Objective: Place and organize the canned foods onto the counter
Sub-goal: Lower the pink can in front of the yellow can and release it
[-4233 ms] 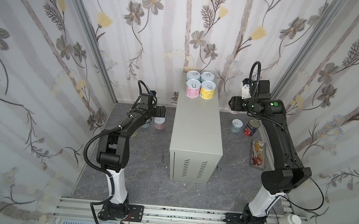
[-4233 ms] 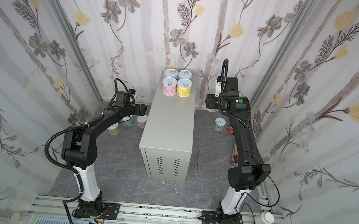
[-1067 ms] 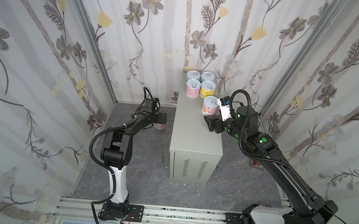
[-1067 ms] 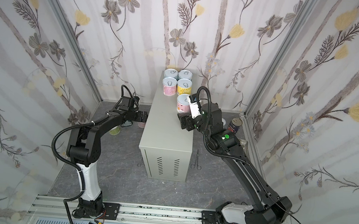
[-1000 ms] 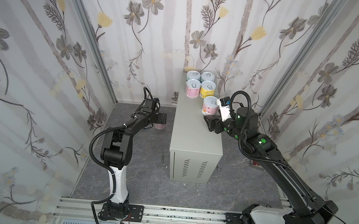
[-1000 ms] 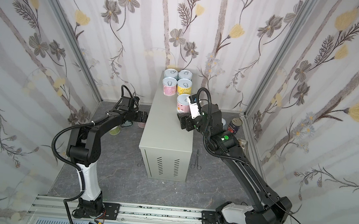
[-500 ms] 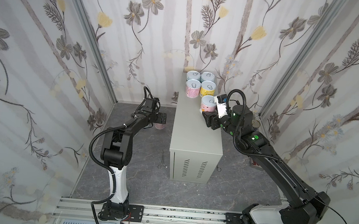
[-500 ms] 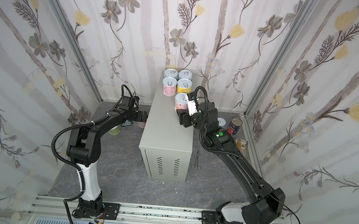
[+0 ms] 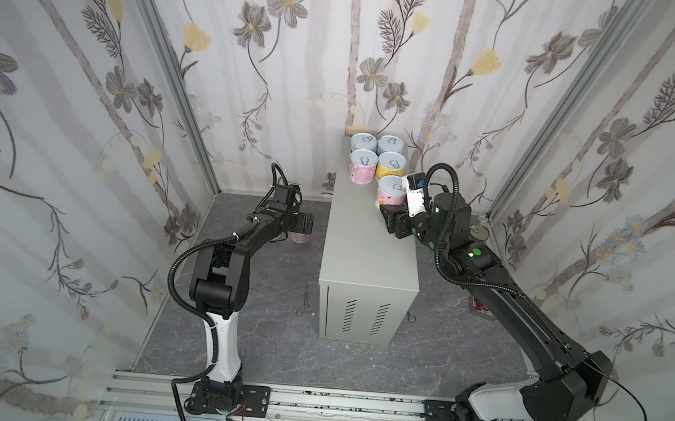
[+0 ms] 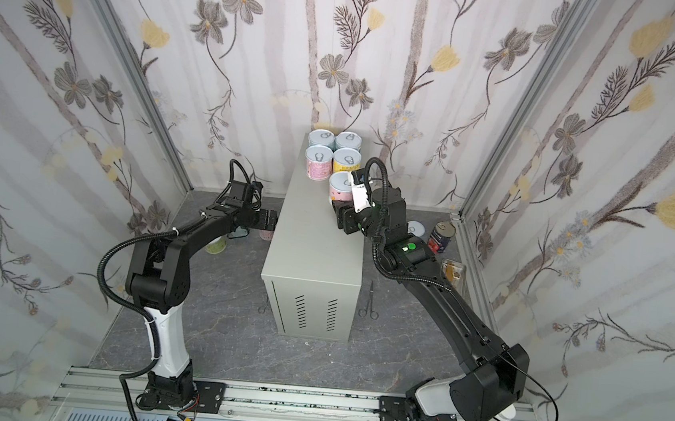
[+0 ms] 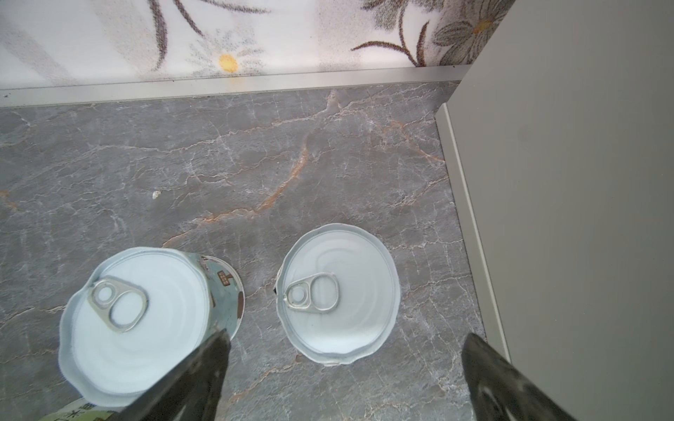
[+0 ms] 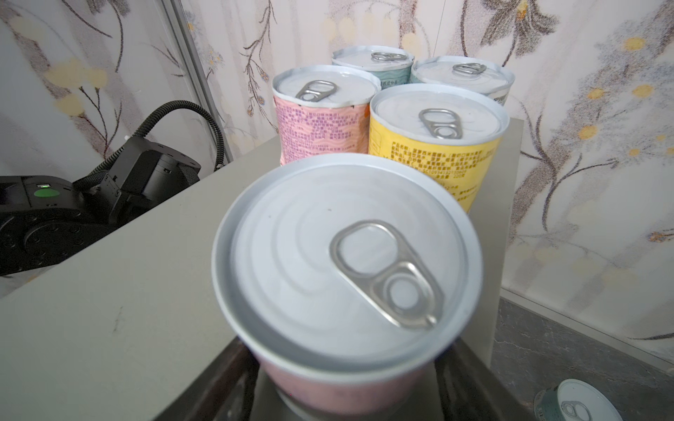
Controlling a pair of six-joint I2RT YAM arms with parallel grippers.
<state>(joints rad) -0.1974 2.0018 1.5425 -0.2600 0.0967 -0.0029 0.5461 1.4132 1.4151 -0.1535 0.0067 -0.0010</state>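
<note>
Right gripper (image 12: pixel 346 397) pinched a pink can (image 12: pixel 339 262) low on its sides, over the counter (image 12: pixel 109 291).
Just ahead of its fingers stood a block of four cans (image 9: pixel 377 161), near the held one; whether the held can's base touched the top could not be told. Left gripper (image 11: pixel 346 335) hung spread wide above an upright floor can (image 11: pixel 337 291) framed between its fingers, a second can (image 11: pixel 138 324) outside one finger, the counter's wall outside the other.

Small print on rear pink can (image 12: pixel 321 127) and yellow can (image 12: pixel 430 160), none legible.
</note>
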